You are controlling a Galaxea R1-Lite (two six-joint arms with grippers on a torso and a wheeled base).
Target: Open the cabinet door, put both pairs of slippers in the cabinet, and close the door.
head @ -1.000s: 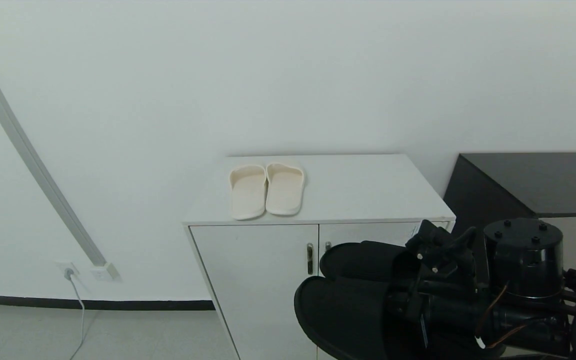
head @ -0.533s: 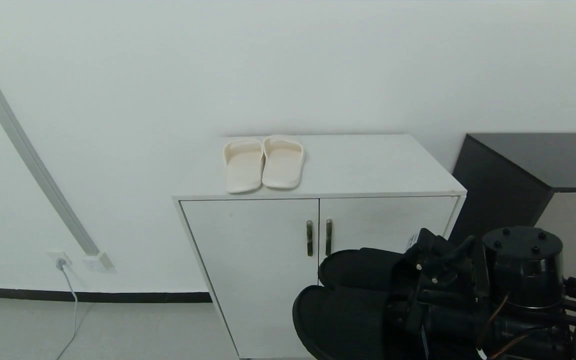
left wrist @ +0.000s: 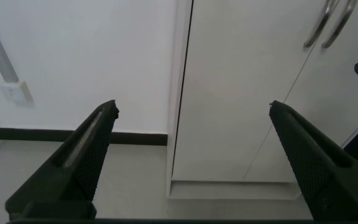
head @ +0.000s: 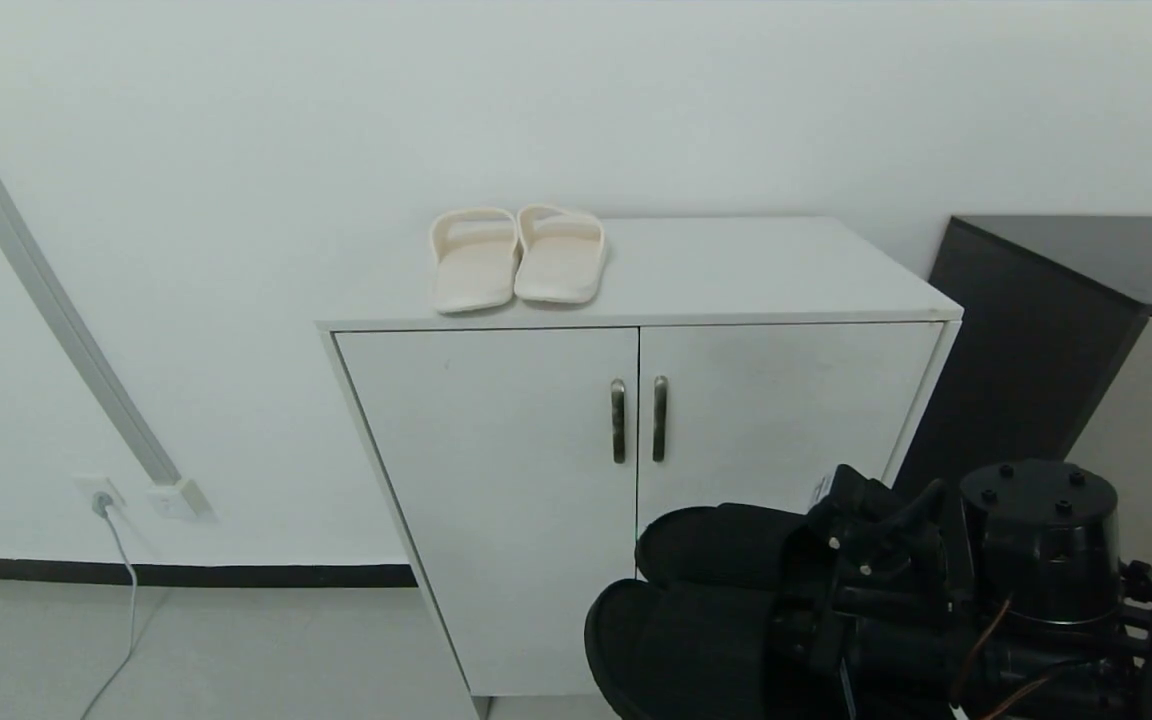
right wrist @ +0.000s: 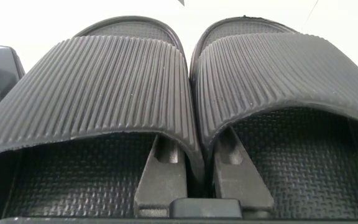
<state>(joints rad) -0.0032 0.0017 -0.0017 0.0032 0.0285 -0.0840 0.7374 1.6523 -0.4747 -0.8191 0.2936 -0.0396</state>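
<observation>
The right gripper (right wrist: 196, 163) is clamped on the black slippers (right wrist: 117, 81), and the left gripper (left wrist: 192, 109) is open and empty. Only the viewpoint dropped: the cabinet doors (head: 496, 480), still shut, now sit square ahead, cream slippers (head: 516, 258) by the top's left edge. Door-opening's next, I reckon.

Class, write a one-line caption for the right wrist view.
Right gripper clamps the black slippers together by their inner edges.

White cabinet (head: 496, 480), top surface (head: 756, 265) loaded with one pair of cream slippers (head: 518, 257).
The slippers lie side by side, touching, on the left part of the surface near its front edge. The cabinet stands on the grey floor (head: 186, 650) against the wall (head: 576, 100).
</observation>
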